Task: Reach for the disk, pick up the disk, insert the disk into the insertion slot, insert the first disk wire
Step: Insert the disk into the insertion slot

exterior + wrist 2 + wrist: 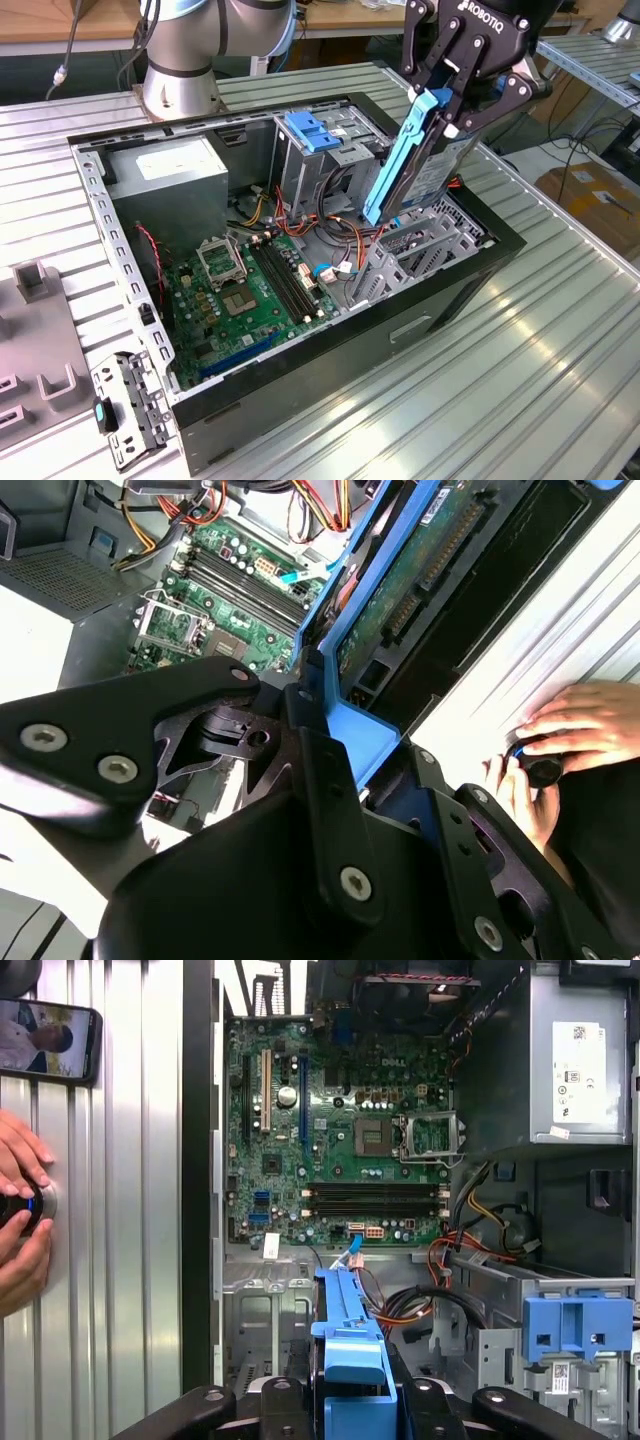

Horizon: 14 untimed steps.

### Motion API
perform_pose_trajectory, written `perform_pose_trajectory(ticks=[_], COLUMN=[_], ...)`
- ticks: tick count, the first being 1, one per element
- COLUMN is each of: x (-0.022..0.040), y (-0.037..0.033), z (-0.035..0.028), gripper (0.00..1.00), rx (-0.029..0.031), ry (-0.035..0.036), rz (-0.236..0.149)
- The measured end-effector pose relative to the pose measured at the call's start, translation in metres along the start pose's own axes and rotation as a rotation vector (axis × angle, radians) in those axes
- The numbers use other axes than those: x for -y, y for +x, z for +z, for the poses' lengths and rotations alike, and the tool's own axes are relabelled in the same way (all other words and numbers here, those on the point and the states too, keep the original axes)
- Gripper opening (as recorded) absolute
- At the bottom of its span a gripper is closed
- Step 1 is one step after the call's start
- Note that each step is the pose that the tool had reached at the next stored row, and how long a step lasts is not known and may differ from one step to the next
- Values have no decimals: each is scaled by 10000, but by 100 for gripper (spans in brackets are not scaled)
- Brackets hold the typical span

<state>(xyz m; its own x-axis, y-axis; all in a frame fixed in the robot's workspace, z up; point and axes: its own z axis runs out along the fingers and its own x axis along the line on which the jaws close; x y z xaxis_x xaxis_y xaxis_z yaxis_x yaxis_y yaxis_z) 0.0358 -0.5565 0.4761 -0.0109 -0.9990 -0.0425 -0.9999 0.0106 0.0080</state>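
My gripper (448, 112) is shut on the disk (402, 160), a dark drive in a bright blue carrier. It holds the disk steeply tilted, with the lower end down inside the open computer case. That lower end hangs just over the insertion slot (425, 245), a low grey perforated cage at the case's near right wall in the exterior view. In the second wrist view the disk (400, 590) shows its green circuit side, and the black fingers (320, 750) clamp its blue frame. In the first wrist view the blue carrier (350, 1335) runs out from the gripper (350, 1405) over the grey cage (262, 1310).
A taller grey cage with a blue cap (312, 130) stands behind the disk. Loose red and orange wires (300, 215) lie beside the green motherboard (250, 290), with the power supply (165, 180) at the back. A person's hands (20, 1210) and a phone (50, 1040) rest on the ribbed table.
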Motion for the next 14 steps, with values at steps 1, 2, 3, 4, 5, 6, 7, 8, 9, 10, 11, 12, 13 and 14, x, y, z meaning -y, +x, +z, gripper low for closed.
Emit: perform_pose_trajectory(ticks=[1, 2, 3, 4, 5, 6, 7, 8, 9, 10, 11, 12, 13, 14], x=[14, 23, 36, 46, 58, 79, 89, 98, 108, 118, 128, 137, 152, 161], y=[0, 0, -1, -1, 0, -1, -1, -1, -1, -1, -1, -1, -2, -2], z=[0, 0, 0, 0, 0, 0, 0, 0, 0, 0, 0, 0, 0, 0], gripper=[37, 37, 37, 37, 37, 37, 37, 37, 37, 37, 37, 37, 37, 37], rx=[0, 0, 0, 0, 1, 1, 1, 0, 1, 1, 1, 1, 0, 1], ry=[0, 0, 0, 0, 0, 0, 0, 0, 0, 0, 0, 0, 0, 0], rz=[0, 0, 0, 0, 0, 0, 0, 0, 0, 0, 0, 0, 0, -1])
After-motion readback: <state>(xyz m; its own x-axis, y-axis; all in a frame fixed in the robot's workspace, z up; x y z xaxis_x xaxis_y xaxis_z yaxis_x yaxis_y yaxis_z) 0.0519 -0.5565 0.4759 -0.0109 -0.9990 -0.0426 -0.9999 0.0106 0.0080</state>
